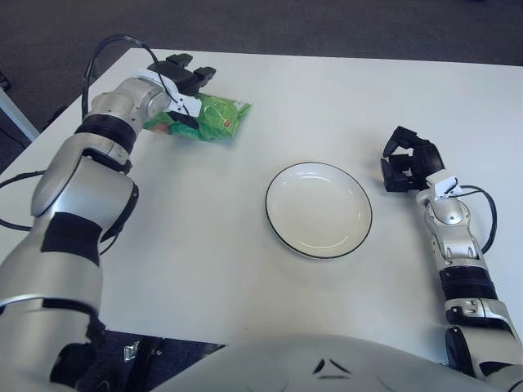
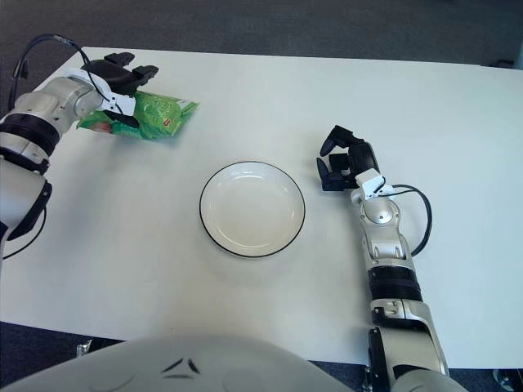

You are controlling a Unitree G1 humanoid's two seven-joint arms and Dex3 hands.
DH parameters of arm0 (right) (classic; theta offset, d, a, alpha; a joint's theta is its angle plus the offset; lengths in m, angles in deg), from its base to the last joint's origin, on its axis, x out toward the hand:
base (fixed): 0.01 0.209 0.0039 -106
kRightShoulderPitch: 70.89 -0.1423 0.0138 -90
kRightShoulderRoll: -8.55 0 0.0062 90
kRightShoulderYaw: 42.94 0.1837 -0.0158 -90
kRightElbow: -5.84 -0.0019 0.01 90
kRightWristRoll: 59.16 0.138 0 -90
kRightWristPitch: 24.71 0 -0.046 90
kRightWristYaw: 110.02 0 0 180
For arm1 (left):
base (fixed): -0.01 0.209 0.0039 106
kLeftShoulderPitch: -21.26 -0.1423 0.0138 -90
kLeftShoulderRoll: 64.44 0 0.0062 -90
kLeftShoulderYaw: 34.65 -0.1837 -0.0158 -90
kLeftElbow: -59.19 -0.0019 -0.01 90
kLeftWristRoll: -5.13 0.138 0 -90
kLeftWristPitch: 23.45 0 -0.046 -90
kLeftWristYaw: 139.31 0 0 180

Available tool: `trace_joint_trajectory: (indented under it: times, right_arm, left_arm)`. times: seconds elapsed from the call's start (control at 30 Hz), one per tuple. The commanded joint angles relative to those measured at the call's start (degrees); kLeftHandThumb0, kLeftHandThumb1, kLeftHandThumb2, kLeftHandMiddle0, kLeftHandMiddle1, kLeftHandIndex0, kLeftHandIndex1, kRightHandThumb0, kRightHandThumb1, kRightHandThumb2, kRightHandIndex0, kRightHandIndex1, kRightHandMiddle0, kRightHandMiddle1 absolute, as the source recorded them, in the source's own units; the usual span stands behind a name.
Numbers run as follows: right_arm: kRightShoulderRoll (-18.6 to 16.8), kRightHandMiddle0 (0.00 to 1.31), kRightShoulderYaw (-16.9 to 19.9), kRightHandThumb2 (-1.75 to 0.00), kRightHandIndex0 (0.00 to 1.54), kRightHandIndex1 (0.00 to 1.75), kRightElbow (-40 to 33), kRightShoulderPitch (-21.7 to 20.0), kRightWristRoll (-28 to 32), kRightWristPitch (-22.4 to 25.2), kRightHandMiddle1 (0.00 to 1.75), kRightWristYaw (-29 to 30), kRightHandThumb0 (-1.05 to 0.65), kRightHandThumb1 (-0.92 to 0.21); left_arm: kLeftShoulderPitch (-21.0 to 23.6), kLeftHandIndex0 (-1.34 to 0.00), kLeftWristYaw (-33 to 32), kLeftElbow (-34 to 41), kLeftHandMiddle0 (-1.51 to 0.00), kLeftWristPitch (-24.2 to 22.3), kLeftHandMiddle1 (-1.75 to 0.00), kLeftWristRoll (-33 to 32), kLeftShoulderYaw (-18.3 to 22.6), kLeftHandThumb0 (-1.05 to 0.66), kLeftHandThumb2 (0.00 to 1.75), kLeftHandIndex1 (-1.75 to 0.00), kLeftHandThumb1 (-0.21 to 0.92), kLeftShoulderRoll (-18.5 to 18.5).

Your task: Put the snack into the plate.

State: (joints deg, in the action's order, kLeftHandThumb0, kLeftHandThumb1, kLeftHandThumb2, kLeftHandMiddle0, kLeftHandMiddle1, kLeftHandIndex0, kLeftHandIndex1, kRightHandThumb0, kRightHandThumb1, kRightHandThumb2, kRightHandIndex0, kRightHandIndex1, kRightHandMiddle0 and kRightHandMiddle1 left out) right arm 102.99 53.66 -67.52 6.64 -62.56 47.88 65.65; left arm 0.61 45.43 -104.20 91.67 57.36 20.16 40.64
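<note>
The left robot hand [image 1: 181, 77], fingers spread, holds nothing over the snack [image 1: 204, 118], far-left of the plate [image 1: 319, 209], poised to grasp.

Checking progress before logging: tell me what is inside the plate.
Nothing: the plate shows only its bare white bowl. The snack lies apart on the table, its end covered by the left hand.
</note>
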Motion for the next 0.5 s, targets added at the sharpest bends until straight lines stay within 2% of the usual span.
trace_joint_trajectory:
  times: [0.0,0.23,0.47]
  right_arm:
    - [-0.7,0.66,-0.6,-1.39,1.36,1.75,1.2,2.4,0.2,0.7,1.75,-1.2,-0.51,-0.26]
    - [-0.6,0.66,-0.5,-1.38,1.36,1.75,0.6,2.7,0.2,1.2,1.75,-1.6,-0.5,-0.27]
    - [-0.5,0.65,-0.2,-1.37,1.36,1.75,0.2,3.0,0.8,1.7,1.75,-2.4,-0.5,-0.28]
  left_arm:
    - [1.0,0.0,2.0,-1.3,0.0,0.0,0.0,-1.8,0.8,-1.05,0.24,0.0,0.82,-0.8]
    - [1.5,0.0,12.6,-3.1,0.0,-0.9,0.0,-6.7,3.0,-1.05,0.23,0.0,0.83,-3.2]
    - [0.6,0.0,12.6,-3.7,0.0,-4.3,0.0,-6.0,1.5,-1.05,0.25,0.0,0.9,-5.4]
